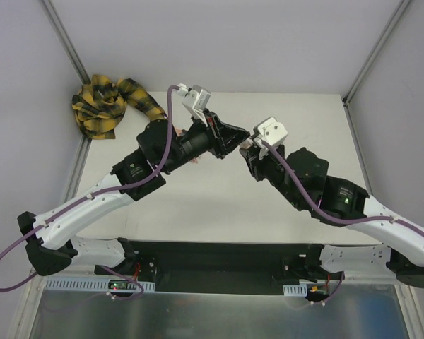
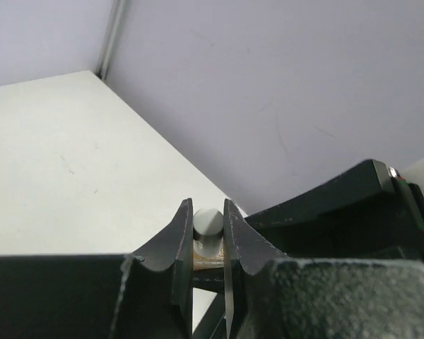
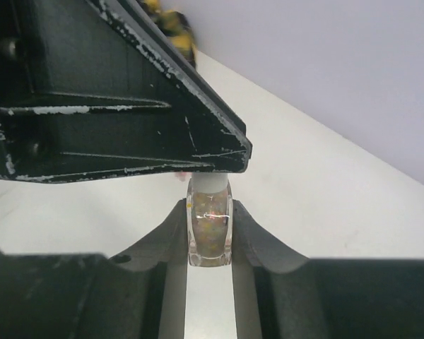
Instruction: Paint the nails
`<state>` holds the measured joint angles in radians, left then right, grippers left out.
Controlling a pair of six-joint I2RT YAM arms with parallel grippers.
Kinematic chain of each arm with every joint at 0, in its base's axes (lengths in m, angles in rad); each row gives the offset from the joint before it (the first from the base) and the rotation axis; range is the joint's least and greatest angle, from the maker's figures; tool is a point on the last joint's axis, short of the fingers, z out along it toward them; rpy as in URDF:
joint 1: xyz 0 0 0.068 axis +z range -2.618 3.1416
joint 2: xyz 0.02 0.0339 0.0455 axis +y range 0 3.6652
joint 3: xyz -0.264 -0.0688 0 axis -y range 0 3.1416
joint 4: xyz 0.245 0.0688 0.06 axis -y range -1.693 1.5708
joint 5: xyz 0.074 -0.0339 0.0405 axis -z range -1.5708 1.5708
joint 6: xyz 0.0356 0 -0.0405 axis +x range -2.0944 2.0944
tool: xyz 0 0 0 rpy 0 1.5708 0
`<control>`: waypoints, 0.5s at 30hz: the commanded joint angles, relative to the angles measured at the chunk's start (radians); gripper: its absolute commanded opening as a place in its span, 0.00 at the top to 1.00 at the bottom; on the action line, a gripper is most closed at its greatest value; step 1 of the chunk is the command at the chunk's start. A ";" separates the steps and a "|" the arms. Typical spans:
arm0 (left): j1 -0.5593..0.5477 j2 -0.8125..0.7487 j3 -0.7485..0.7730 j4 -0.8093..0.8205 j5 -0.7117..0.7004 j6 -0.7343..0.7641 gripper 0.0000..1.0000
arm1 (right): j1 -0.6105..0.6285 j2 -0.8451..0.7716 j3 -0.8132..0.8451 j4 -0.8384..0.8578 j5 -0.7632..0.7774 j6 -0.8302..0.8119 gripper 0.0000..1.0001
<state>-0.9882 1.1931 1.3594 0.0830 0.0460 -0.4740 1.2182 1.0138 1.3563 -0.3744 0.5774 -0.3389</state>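
Evidently the painting has not begun. At ten o'clock on the table (image 1: 219,212) lies the bunched plaid sleeve (image 1: 102,104). It runs under the left arm (image 1: 127,176), which hides the nails; only a peach sliver of what seems to be the mannequin hand (image 1: 192,162) shows. Toward centre, the left jaws are closed on the pale cap (image 2: 207,222) of the polish bottle (image 3: 210,229), while the right jaws, at three o'clock of it, grip its glass body. The cap looks seated, so I judge that opening it, drawing the brush and coating every nail all remain. The left arm itself blocks the way to the fingertips.
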 commanded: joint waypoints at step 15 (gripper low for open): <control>-0.029 -0.029 0.011 0.020 0.199 -0.071 0.42 | -0.072 -0.214 -0.154 0.161 -0.480 -0.020 1.00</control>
<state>-1.0092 1.2339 1.3895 0.0494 0.1108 -0.5320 1.1751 0.8467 1.2079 -0.2775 0.3172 -0.4049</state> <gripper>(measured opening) 0.493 0.269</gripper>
